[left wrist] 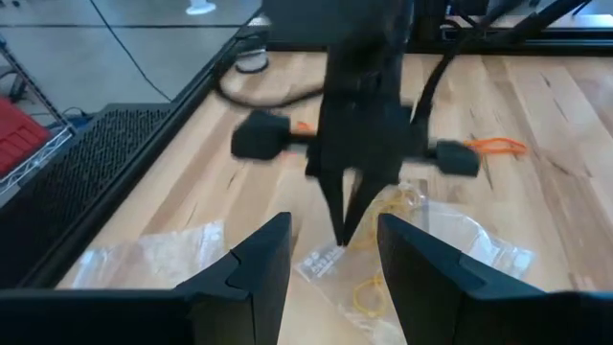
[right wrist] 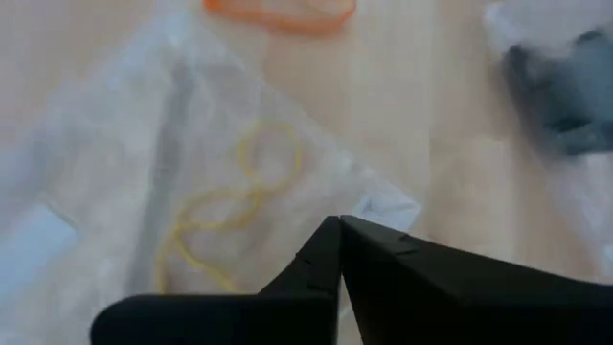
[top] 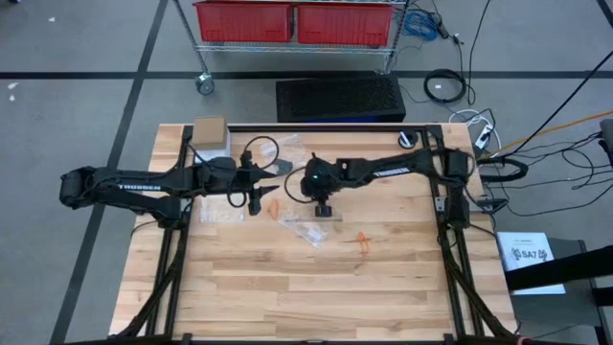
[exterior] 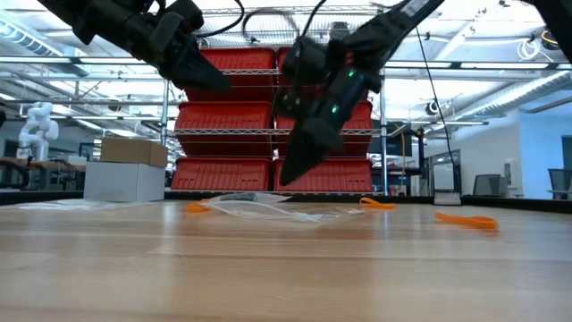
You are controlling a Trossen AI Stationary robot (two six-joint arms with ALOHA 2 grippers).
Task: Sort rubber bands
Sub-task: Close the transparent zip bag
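Looking down on the wooden table [top: 287, 287], we see both arms meeting near its middle. Our right gripper [top: 324, 209] hangs just above a clear plastic bag [top: 311, 230], its two fingers pressed together to a point with nothing visible between them; in the right wrist view the joined tips [right wrist: 337, 230] hover over the bag [right wrist: 144, 163]. Inside that bag lie pale yellow rubber bands [right wrist: 230, 206], loosely looped and overlapping, seen through the film. We cannot tell how many there are.

Our left gripper [top: 255, 203] waits just beside the right one, above the table, with its fingers [left wrist: 257, 264] spread apart and empty. From its wrist camera we see the right gripper pointing down at the same bag [left wrist: 421, 240], where the yellow bands [left wrist: 369, 292] show through the plastic.

A second clear bag [left wrist: 158, 254] lies flat on the table under the left arm; its contents are too faint for us to make out. More clear bags [top: 287, 144] lie near the table's far edge, along with a cardboard box [top: 210, 129].

Orange rubber bands lie loose on the bare wood, outside any bag: one [top: 274, 207] between the two grippers, another [top: 361, 240] well apart toward the right side. In the low view the orange bands [exterior: 466, 220] rest flat on the tabletop beside the bag [exterior: 259, 207].
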